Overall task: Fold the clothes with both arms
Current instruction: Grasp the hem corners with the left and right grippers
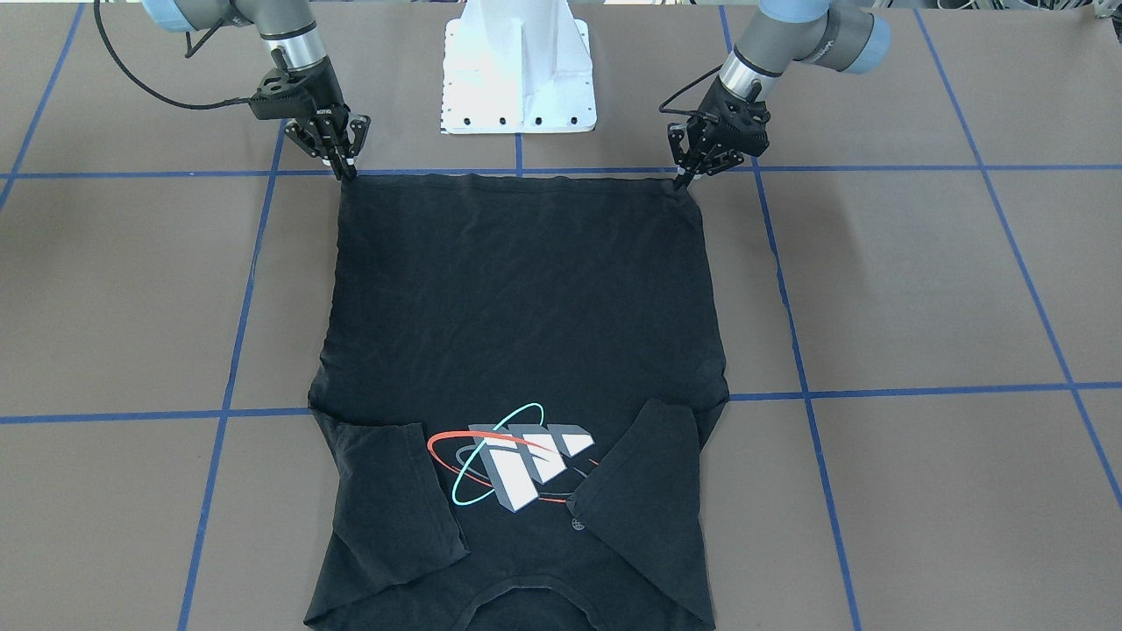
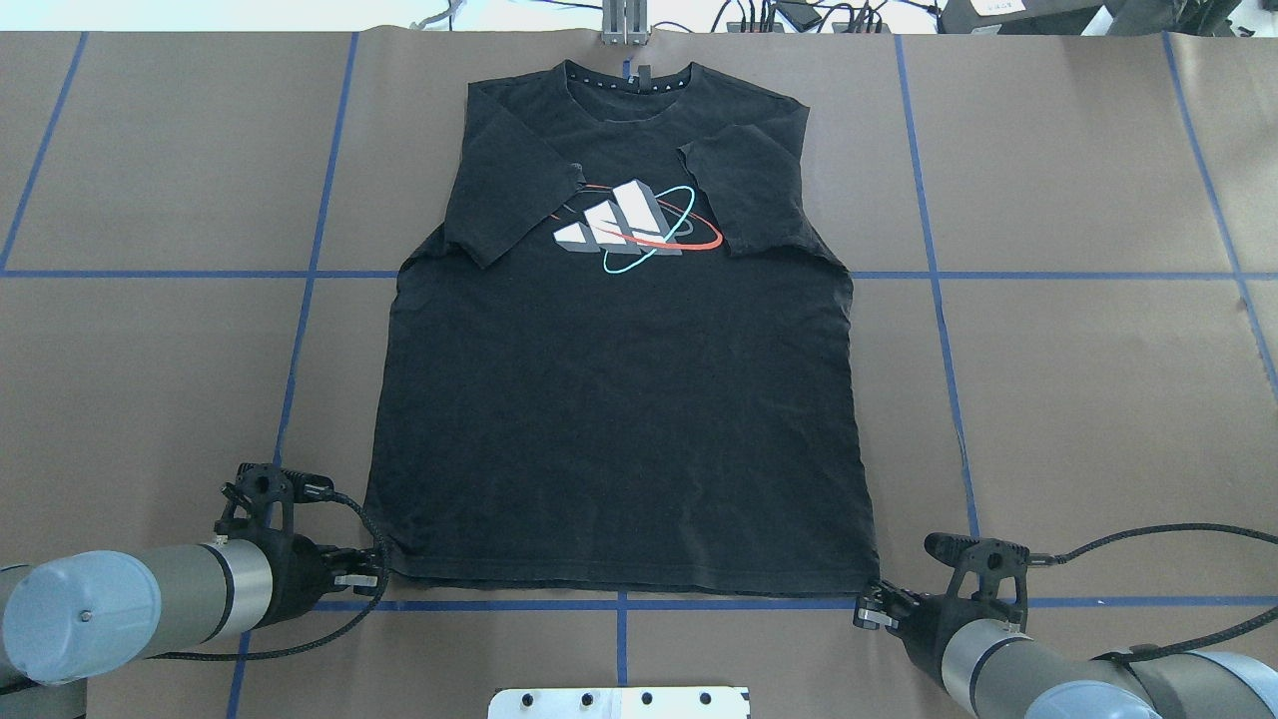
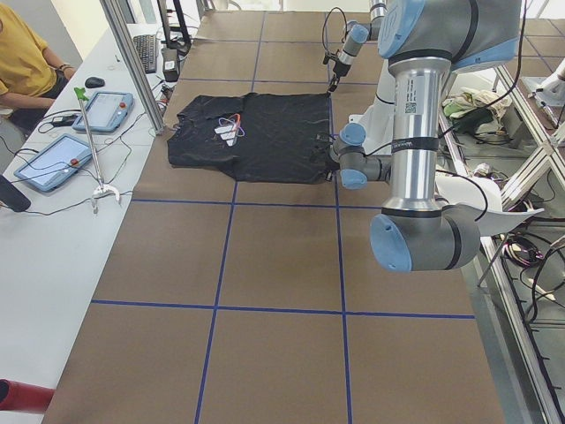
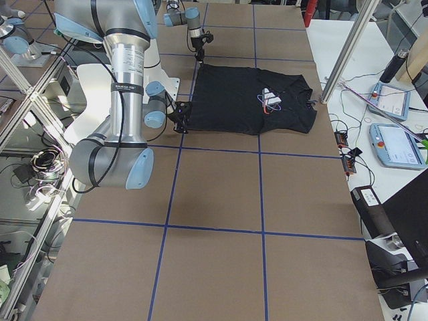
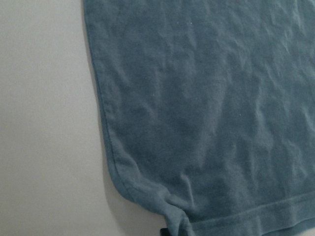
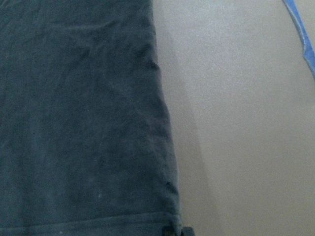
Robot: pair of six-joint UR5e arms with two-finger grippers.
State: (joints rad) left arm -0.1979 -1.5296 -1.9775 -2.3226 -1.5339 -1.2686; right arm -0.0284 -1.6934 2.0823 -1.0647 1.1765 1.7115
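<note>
The black T-shirt lies graphic-up, sleeves folded in. The left gripper is nipped tight on one hem corner, the right gripper still closing on the other.

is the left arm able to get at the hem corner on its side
Likely yes: the left gripper sits right at that corner of the shirt, where the cloth puckers, with nothing in the way.

Front-facing view: T-shirt collar end cut off by the bottom edge; folded-in sleeves hide the outer ends of the graphic. Wrist views: left gripper and right gripper show only as dark slivers at the bottom edge. Left view: person cropped by the frame.
</note>
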